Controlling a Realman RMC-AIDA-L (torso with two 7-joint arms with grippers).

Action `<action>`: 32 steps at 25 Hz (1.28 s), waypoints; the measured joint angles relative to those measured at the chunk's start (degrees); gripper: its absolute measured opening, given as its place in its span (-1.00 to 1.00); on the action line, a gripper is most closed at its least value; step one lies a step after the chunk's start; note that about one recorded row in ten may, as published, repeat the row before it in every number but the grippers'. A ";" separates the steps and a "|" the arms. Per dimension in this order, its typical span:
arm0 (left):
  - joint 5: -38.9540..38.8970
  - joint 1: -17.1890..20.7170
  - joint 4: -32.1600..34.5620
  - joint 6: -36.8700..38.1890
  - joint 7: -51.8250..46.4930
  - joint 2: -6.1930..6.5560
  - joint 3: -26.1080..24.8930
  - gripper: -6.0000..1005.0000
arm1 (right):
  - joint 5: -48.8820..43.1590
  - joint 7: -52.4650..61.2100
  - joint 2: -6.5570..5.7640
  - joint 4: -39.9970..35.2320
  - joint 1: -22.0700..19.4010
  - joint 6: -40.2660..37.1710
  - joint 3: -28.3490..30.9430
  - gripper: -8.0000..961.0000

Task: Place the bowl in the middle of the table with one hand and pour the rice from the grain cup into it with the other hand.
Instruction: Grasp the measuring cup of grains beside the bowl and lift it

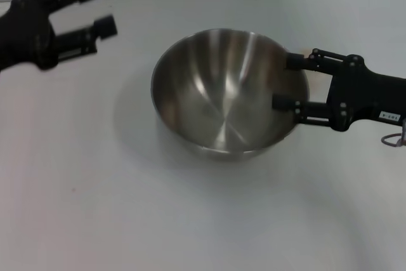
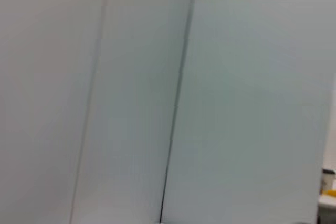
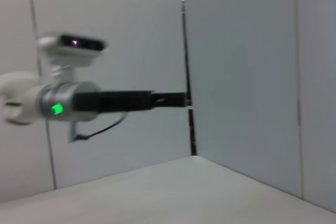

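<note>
Left tool raised, fingers spread; right tool fingers apart

I can see a small white label on my right arm, but its print is too small to read.

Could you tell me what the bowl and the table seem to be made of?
The bowl looks like polished stainless steel: silvery, with bright streaks and blurred reflections across its curved inside. The table appears to be a plain white matte surface, perhaps laminate or painted board; it shows only soft shadows and no glare, so the exact material stays open.
</note>
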 joint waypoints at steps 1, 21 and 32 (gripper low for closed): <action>0.08 1.04 0.35 1.00 1.97 -0.18 -0.02 0.66 | 0.00 0.00 0.00 0.00 0.00 0.00 0.00 0.61; 19.44 3.73 2.73 3.36 6.32 1.31 -0.32 0.66 | 5.89 -2.76 0.11 7.35 -3.20 0.55 9.76 0.61; 19.52 0.80 2.22 3.79 6.74 0.87 -0.20 0.66 | 6.02 -19.36 0.23 26.00 -2.74 0.80 26.98 0.61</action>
